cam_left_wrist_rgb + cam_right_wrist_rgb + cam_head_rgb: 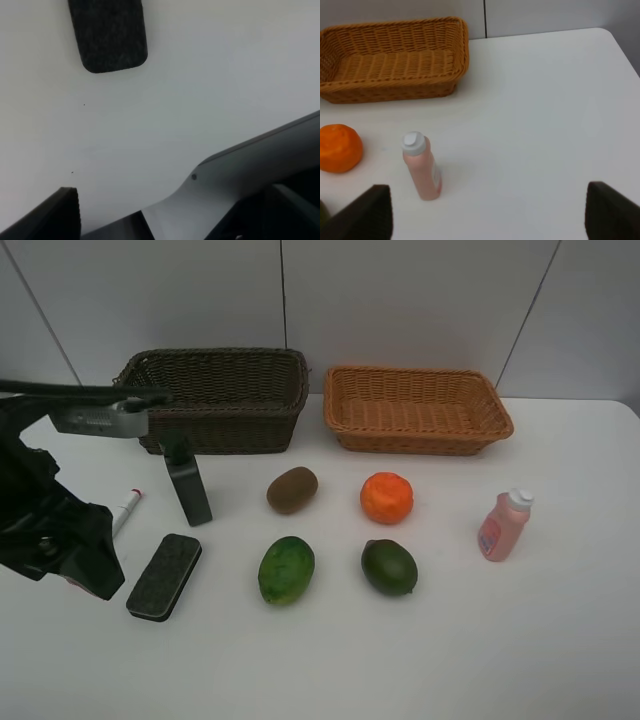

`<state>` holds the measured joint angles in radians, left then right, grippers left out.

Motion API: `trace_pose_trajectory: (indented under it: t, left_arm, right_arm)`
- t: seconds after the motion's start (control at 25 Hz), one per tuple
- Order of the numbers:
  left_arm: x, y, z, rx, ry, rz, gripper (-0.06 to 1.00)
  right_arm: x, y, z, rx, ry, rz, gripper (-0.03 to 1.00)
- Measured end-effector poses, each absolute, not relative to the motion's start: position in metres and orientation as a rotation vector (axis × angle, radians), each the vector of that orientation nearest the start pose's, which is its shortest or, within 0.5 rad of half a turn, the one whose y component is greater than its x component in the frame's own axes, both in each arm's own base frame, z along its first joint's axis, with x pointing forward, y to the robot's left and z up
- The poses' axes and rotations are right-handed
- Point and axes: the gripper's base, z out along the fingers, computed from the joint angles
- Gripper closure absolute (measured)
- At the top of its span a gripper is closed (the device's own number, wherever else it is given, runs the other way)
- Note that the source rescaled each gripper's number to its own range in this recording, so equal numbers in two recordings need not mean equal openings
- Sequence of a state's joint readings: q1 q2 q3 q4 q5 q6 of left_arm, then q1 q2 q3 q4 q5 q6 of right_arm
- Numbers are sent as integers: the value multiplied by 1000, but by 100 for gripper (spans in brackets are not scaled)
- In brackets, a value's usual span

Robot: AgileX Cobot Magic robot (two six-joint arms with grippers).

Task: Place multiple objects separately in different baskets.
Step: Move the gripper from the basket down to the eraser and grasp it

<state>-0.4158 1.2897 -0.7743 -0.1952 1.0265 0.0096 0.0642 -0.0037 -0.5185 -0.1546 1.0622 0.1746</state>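
Your left arm (55,525) sits low at nine o'clock of the high view; your right gripper (487,215) has its jaws spread wide.

Two green fruits (287,569) (389,567), kiwi (292,490), orange (386,497), bottles (188,488) (503,526), marker (126,508), eraser (164,576) — before both baskets (230,428) (420,440).

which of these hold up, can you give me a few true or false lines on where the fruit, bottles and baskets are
1. The orange lies in the orange-tan basket. False: it lies on the table in front of that basket.
2. The pink bottle stands upright. True.
3. The dark green bottle lies flat. False: it stands upright in front of the dark brown basket.
4. In the high view the kiwi sits left of the orange. True.
5. The eraser touches the marker. False: they lie apart.
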Motion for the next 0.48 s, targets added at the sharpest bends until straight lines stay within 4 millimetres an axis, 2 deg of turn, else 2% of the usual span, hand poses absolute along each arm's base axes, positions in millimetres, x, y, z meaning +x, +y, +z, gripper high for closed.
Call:
trace_pose_trajectory:
  t: [0.28, 0.48]
  left_arm:
    - [188, -129, 206, 597, 3001, -134, -3]
    - [199, -133, 186, 547, 3011, -29, -3]
  right_arm:
    - [-7, -13, 283, 120, 2011, -32, 2]
    - [-7, -13, 283, 120, 2011, -32, 2]
